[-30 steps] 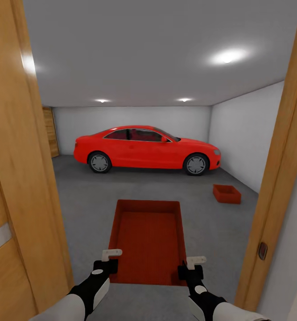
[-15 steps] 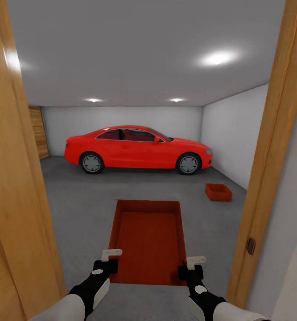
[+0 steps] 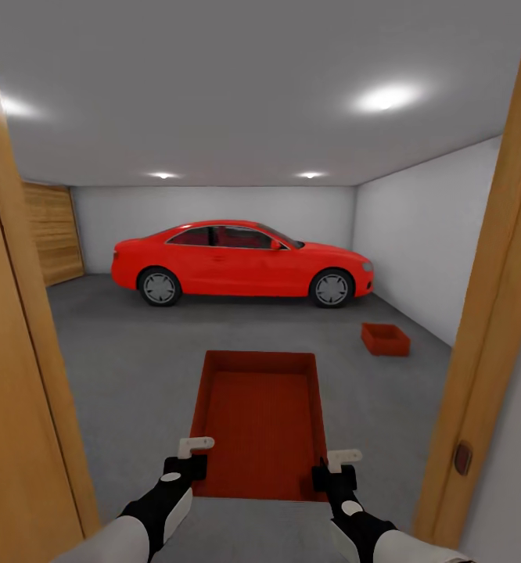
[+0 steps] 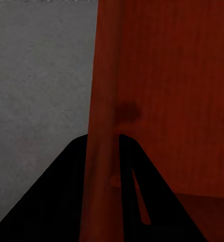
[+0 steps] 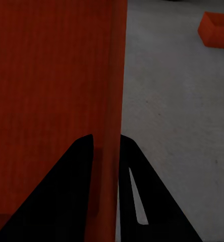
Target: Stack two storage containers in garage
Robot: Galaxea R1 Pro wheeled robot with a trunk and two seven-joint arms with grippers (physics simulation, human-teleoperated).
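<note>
I hold one orange-red storage container (image 3: pixel 260 422) out in front of me, level, above the dark grey garage floor (image 3: pixel 135 367). My left gripper (image 3: pixel 192 461) is shut on its left wall (image 4: pixel 104 126), near the corner closest to me. My right gripper (image 3: pixel 332 467) is shut on its right wall (image 5: pixel 114 101). The other storage container (image 3: pixel 385 339) sits on the floor by the right wall, ahead of me and to the right; the right wrist view also catches that container (image 5: pixel 218 29).
I stand in a wooden door frame, with jambs at left (image 3: pixel 22 352) and right (image 3: pixel 495 313). A shiny red car (image 3: pixel 241 263) is parked across the back of the garage. A wooden panel (image 3: pixel 53 231) lines the far left wall.
The camera has moved forward a little into the doorway and the door frame has slid outward, opening more of the garage. The held container and both grippers keep their place in the view.
</note>
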